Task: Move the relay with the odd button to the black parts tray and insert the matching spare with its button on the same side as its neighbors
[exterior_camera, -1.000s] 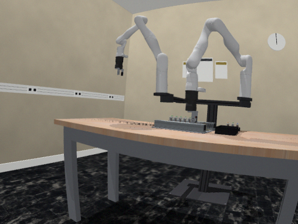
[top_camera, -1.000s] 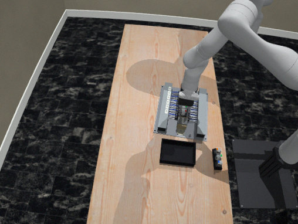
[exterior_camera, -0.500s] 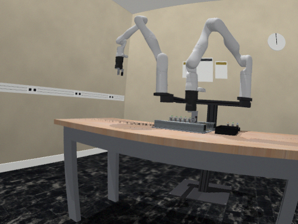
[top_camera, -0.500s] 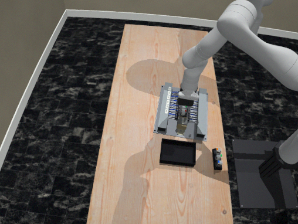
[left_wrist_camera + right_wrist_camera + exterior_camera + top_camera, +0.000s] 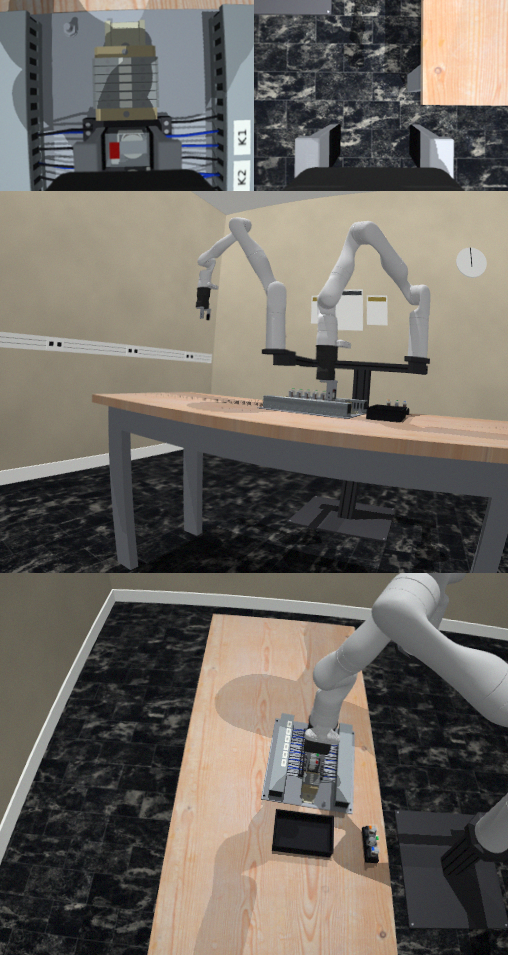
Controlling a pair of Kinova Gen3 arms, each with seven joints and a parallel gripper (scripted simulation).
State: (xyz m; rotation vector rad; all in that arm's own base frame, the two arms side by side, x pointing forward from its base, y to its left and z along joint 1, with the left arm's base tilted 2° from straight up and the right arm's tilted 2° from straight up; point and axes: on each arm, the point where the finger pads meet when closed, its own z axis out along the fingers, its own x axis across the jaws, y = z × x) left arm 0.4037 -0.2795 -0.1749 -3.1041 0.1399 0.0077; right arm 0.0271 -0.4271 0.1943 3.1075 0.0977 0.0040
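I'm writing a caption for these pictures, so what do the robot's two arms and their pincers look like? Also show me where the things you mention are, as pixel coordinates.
Both are smooth, light grey, rounded tubular arms (image 5: pixel 352 653) (image 5: pixel 345 271) with thin seam lines and no cables visible outside. Each ends in a blocky black wrist housing. The right pincer (image 5: pixel 205 314) (image 5: pixel 375 139) has two flat, light grey fingers with black inner pads; the left pincer (image 5: pixel 331 391) (image 5: pixel 127 141) has grey fingers.

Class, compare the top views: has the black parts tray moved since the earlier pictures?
No. The black parts tray lies in the same place just off the end of the relay panel.
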